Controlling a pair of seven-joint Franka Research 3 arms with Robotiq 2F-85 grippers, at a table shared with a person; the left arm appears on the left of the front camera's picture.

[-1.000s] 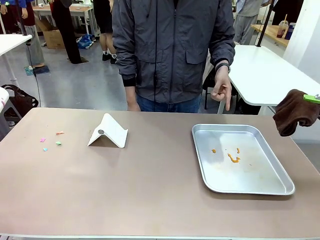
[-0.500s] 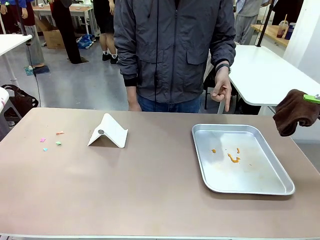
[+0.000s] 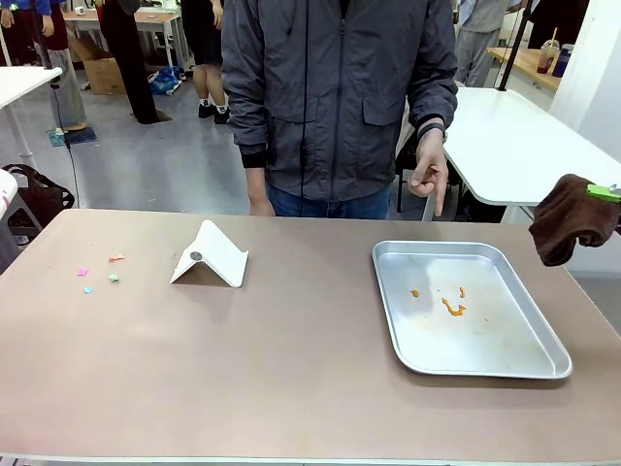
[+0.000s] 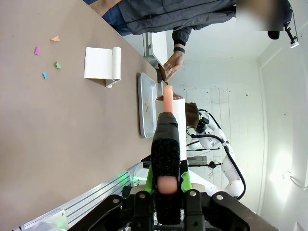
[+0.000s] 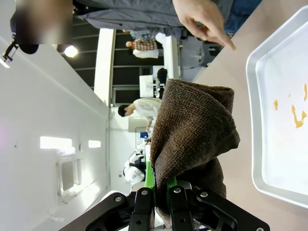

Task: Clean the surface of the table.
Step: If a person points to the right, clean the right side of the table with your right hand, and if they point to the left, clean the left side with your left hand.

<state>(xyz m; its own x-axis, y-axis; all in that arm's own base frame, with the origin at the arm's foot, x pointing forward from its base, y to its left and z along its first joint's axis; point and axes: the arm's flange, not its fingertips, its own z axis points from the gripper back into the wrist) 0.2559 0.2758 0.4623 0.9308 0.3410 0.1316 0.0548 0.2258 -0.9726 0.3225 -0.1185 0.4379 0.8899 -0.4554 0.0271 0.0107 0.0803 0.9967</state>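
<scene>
Two jaws closed: right on brown terry cloth; left on pink-tipped black rod.

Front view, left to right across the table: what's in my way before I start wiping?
coloured paper scraps → white folded stand → metal tray with orange smears → brown cloth held off the table's right end by the right gripper

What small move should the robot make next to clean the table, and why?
Probably move the right gripper, with its brown cloth, toward the smeared metal tray: the orange smears need wiping; the left gripper is shut on a pink stick.
</scene>
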